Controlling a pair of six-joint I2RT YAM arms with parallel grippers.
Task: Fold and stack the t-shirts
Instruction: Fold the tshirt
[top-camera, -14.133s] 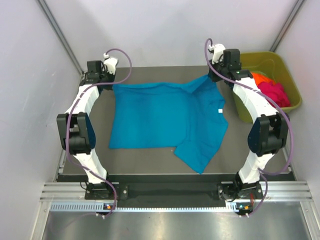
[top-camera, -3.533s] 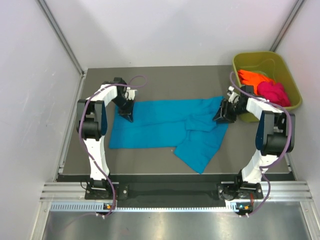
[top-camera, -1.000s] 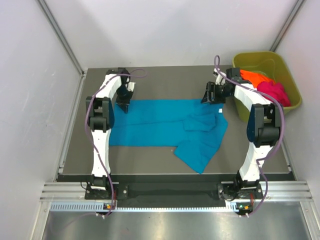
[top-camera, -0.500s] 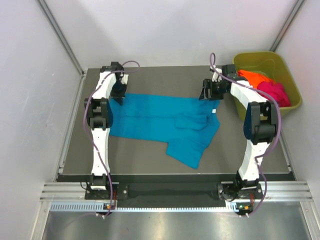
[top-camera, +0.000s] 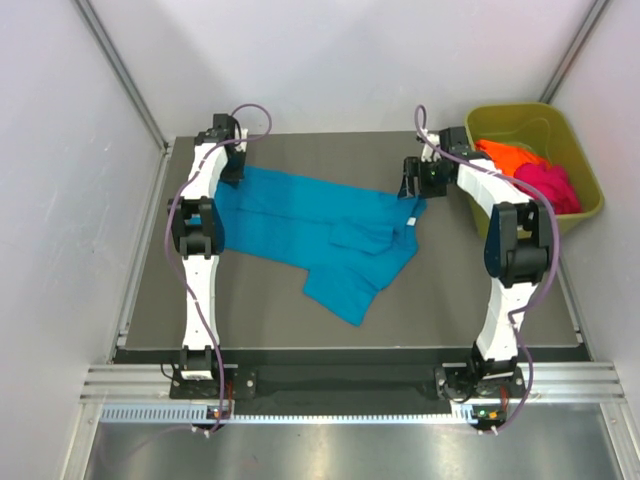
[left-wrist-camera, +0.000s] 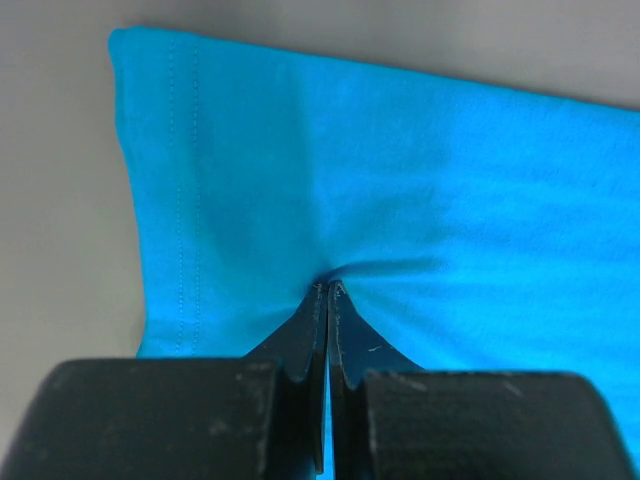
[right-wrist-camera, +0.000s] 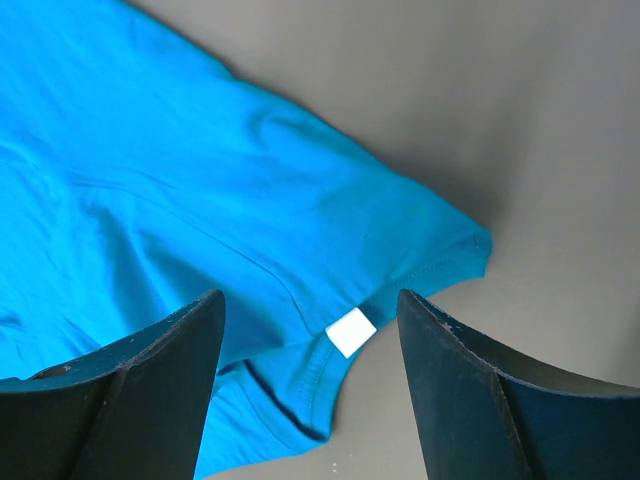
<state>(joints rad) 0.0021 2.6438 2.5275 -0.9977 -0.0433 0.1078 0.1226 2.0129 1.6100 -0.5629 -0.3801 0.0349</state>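
Observation:
A teal-blue t-shirt (top-camera: 310, 225) lies crumpled in a slanted band across the dark table, one part hanging toward the front. My left gripper (top-camera: 233, 172) is at the shirt's back-left corner, shut on a pinch of the cloth (left-wrist-camera: 328, 288) near the stitched hem (left-wrist-camera: 180, 200). Over the collar end hovers my right gripper (top-camera: 413, 188), open (right-wrist-camera: 310, 297), with nothing between its fingers. The small white neck label (right-wrist-camera: 351, 332) shows below it. An orange t-shirt (top-camera: 510, 157) and a magenta-pink t-shirt (top-camera: 548, 185) lie bunched in the tub.
The olive-green plastic tub (top-camera: 520, 110) stands at the back right, on the table. White walls close in the left, back and right sides. Bare table (top-camera: 250, 300) shows in front of the shirt.
The left gripper has dragged the teal shirt's corner back and to the left, and the whole shirt has slid and slanted that way. The right gripper has opened near the collar.

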